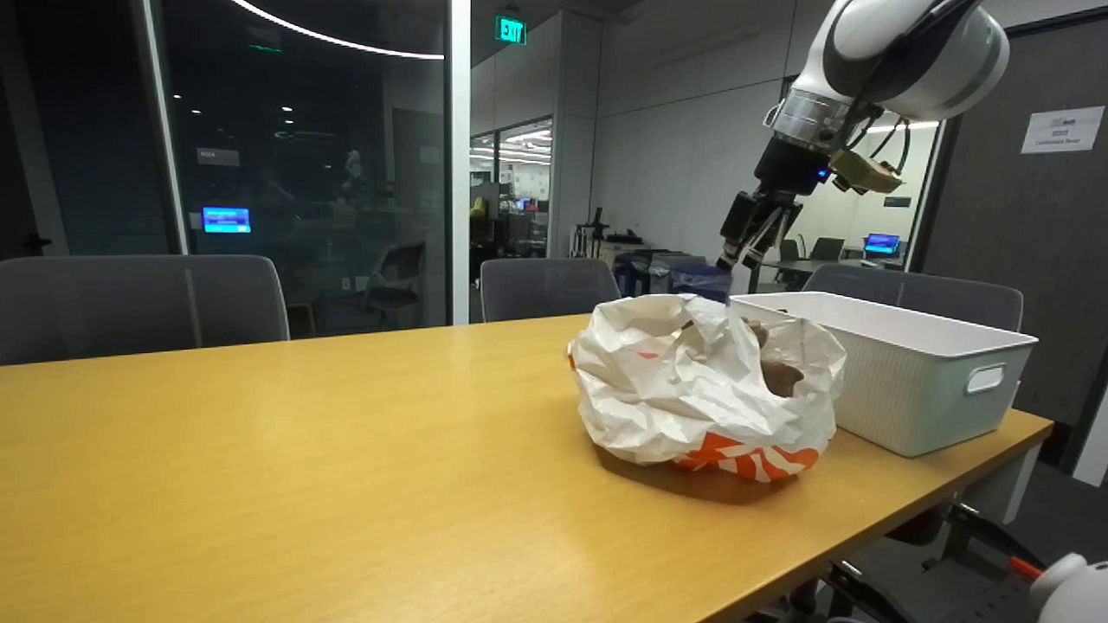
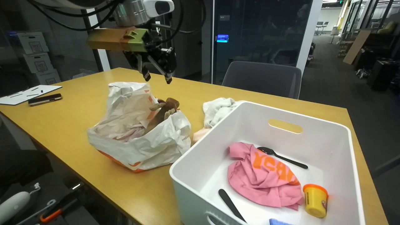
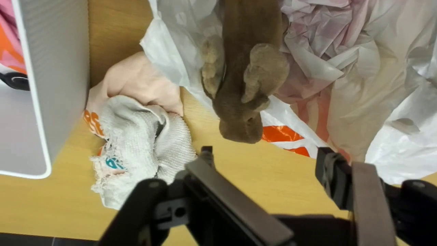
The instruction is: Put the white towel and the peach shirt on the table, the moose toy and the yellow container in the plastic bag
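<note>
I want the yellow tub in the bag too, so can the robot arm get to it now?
Probably yes: nothing covers the yellow tub and the bin is open on top, so the open hand could come down from above. It must clear the bin's sides, though.

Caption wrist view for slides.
Open black tool above yellow wooden table; brown plush moose toy protruding from crumpled white plastic bag.
</note>
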You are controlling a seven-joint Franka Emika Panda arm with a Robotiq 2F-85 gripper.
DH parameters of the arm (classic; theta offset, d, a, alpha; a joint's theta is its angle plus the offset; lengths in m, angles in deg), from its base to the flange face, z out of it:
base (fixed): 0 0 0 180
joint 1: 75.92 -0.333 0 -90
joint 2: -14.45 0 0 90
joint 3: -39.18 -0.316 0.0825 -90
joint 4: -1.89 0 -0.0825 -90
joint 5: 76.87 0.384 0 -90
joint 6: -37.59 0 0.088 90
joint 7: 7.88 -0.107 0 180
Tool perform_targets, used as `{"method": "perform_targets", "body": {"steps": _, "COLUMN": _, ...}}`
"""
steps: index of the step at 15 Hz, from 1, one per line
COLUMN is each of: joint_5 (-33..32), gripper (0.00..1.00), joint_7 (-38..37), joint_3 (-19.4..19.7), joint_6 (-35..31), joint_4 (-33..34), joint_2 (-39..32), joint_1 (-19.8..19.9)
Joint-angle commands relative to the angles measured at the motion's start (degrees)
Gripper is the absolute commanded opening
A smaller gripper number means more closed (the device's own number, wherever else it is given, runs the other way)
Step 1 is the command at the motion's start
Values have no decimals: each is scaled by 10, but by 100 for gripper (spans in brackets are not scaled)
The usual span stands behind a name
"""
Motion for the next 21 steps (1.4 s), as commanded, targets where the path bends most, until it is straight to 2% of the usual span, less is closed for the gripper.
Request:
{"method": "perform_targets", "body": {"steps": 1, "joint_5": -6, "gripper": 100, "joint_7": -34, "joint_3": -28, "joint_6": 4, "joint_4": 14, "joint_2": 9, "joint_1": 68}}
{"method": "perform_targets", "body": {"steps": 7, "joint_5": -30, "gripper": 100, "joint_7": -120, "joint_3": -22, "joint_6": -25, "joint_4": 25, "joint_2": -18, "joint_1": 190}}
{"method": "perform_targets", "body": {"steps": 11, "joint_5": -31, "gripper": 100, "joint_7": -171, "joint_3": -18, "joint_6": -22, "joint_4": 55, "joint_2": -43, "joint_1": 247}}
{"method": "perform_targets", "body": {"steps": 12, "joint_5": -28, "gripper": 100, "joint_7": -177, "joint_3": -16, "joint_6": -10, "joint_4": 67, "joint_2": -50, "joint_1": 254}}
{"method": "perform_targets", "body": {"steps": 13, "joint_5": -21, "gripper": 100, "joint_7": -147, "joint_3": -13, "joint_6": -15, "joint_4": 35, "joint_2": -27, "joint_1": 240}}
{"method": "perform_targets", "body": {"steps": 21, "joint_5": -11, "gripper": 100, "joint_7": -154, "joint_3": -15, "joint_6": -10, "joint_4": 39, "joint_2": -29, "joint_1": 235}}
